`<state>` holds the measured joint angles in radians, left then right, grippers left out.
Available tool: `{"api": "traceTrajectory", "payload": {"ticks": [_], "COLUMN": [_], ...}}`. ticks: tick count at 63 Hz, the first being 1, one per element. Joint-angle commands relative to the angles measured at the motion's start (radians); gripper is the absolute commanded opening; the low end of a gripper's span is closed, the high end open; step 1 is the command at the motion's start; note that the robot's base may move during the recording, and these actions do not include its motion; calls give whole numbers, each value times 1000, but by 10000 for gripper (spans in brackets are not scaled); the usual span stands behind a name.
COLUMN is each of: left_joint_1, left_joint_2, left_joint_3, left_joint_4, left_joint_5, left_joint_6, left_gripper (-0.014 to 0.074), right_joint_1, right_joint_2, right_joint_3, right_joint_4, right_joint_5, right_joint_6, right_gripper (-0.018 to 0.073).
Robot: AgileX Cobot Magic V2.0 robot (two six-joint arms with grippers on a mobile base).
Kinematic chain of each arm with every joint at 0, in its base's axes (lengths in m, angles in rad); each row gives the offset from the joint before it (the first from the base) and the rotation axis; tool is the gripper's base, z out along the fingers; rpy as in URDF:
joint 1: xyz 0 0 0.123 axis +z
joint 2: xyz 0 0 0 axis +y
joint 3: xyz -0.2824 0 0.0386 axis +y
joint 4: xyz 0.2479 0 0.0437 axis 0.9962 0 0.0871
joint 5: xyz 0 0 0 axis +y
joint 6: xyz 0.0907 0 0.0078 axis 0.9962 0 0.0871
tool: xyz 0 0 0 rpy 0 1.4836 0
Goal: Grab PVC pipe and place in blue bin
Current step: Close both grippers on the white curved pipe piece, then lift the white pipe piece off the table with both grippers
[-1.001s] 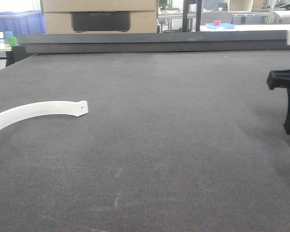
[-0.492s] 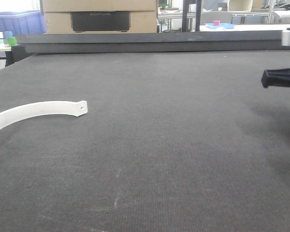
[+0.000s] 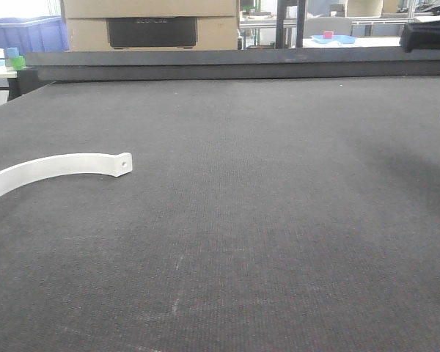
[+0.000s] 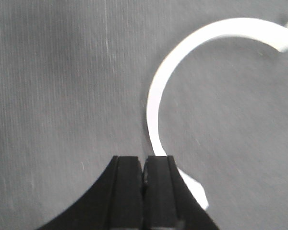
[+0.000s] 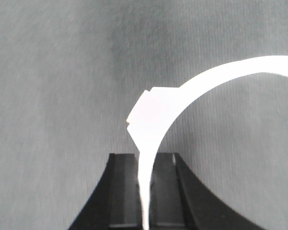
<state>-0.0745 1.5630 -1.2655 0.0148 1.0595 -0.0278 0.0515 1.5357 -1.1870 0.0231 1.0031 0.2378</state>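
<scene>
I count two white arcs, though no single view shows both together, so I take them as separate pieces only from where they sit. One PVC pipe (image 5: 153,115) is clamped in my right gripper (image 5: 145,160). Its fingers are narrowed onto the strip, which stands edge-on between them and is held above the mat. From the fingers it rises to a squared end on the left of the wrist view, then its long curve sweeps away to the right and out of frame. The other PVC pipe (image 3: 51,167) lies flat on the dark table mat (image 3: 279,220) at the left side. Its squared end, with one small round hole, points right toward the table's middle. The arc bends back left and toward the camera, off the edge of the picture. My left gripper (image 4: 144,165) has its fingers pressed together with nothing between them. That same arc (image 4: 153,100) runs just beside the right finger, and I cannot tell whether it touches. Behind the table stand one blue bin (image 3: 22,33) at the far left and one cardboard box (image 3: 150,22). A black panel on the box carries lettering too faint for me to read.
</scene>
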Motion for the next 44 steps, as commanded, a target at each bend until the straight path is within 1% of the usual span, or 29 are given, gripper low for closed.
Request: {"api": "traceTrajectory", "payload": {"ticks": [1,4,7,13,15,19,23,28,33,39,44], "left_joint_1": [-33,-48,-56,-65,-65,-63,-59,-59,-59,-59,-59], "left_joint_2": [62,89,111,151,162,182,200,221,247,276,295], "left_joint_3": [-49,-56,-62,-62,-62,-62,-62,-62,-62,-62,-62], "left_joint_4": [55,79,87,82,76,78,78,78,74,43,32], "left_joint_5": [16,12,3,-16,-23,-34,-39,-36,-36,-34,-32], "left_joint_6": [5,0,-2,-10,-18,-60,-94,-124,-130,-130,-133], "left_gripper": [-108,-92,-53,92,158,253,322,340,335,322,299], "right_joint_1": [2,2,2,2,2,2,2,2,2,2,2], "right_joint_2": [-14,-12,-12,-12,-12,-12,-12,-12,-12,-12,-12], "right_joint_3": [-8,-8,-8,-8,-8,-8,-8,-8,-8,-8,-8], "right_joint_4": [-10,-10,-10,-10,-10,-10,-10,-10,-10,-10,-10], "right_joint_5": [32,32,32,30,30,30,30,30,21,9,3], "right_joint_6": [-12,-12,-12,-25,-30,-42,-45,-45,-45,-45,-45], "right_gripper": [-167,-167,-167,-167,-167,-167,-167,-167,-167,-167,-167]}}
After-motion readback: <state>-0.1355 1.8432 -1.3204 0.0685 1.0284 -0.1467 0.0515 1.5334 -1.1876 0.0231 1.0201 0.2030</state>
